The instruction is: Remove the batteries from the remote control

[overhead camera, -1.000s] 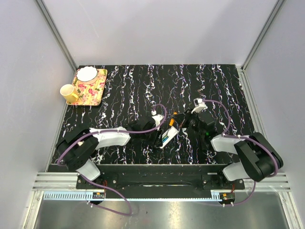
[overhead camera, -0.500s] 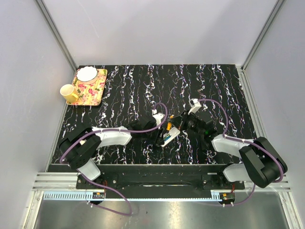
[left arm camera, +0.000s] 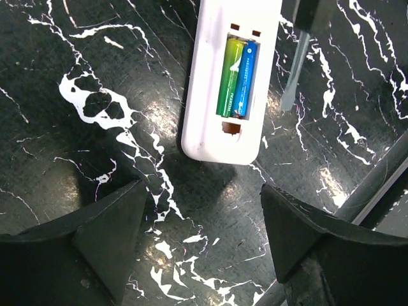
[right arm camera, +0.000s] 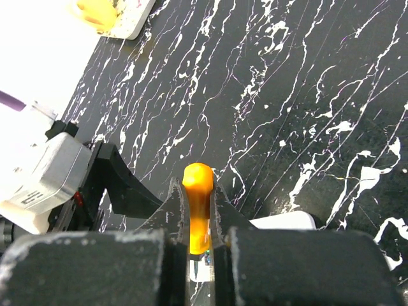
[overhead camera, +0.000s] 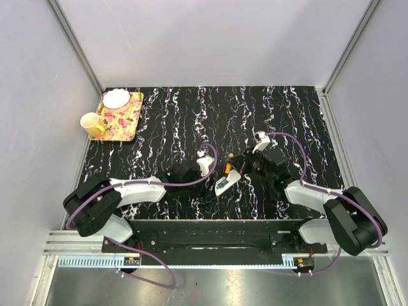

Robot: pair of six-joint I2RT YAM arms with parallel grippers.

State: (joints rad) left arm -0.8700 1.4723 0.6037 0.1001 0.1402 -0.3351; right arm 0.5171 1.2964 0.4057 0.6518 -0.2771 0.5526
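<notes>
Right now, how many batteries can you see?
2. A green battery and a blue battery lie side by side in the open compartment of the white remote. Others may be hidden.

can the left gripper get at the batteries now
Probably yes: the left gripper is open just short of the remote, whose batteries lie uncovered. The tool in the right gripper sits beside the remote, not over them.
</notes>
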